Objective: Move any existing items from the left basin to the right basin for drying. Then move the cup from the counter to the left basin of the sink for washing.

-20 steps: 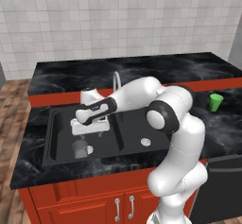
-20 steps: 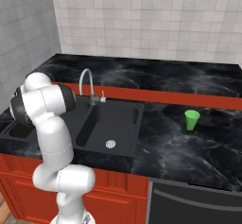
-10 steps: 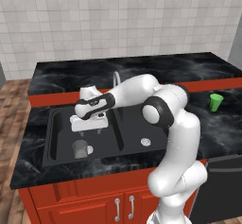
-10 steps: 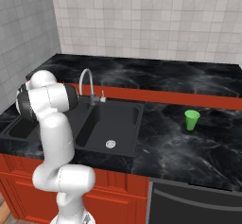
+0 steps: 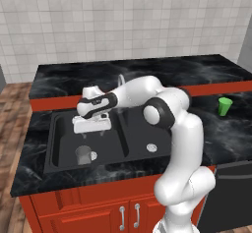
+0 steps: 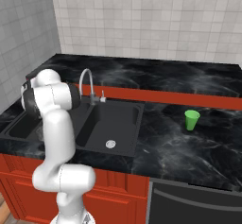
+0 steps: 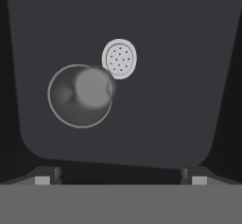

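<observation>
A grey tumbler (image 5: 82, 154) stands upright in the left basin (image 5: 64, 141) of the black sink, right beside its silver drain (image 5: 93, 155). My gripper (image 5: 92, 130) hangs open above that basin, fingers pointing down, a little behind the tumbler and apart from it. In the hand view the tumbler (image 7: 81, 95) is seen from above, left of centre, touching the drain (image 7: 119, 58), with my open gripper (image 7: 120, 176) below it and nothing between the fingertips. The right basin (image 5: 142, 129) holds just its drain (image 5: 151, 148). The green cup (image 5: 225, 106) (image 6: 191, 119) stands on the counter (image 5: 197, 74) far to the right.
The silver gooseneck tap (image 6: 87, 81) rises behind the sink's divider, close behind my forearm. A red ledge and tiled wall back the counter. A dark appliance front (image 6: 198, 204) sits below the counter at the right.
The arm's elbow has swung a little to the left, and the hand has edged left over the left basin. The jaws stay open; the tumbler and cup have not moved.
</observation>
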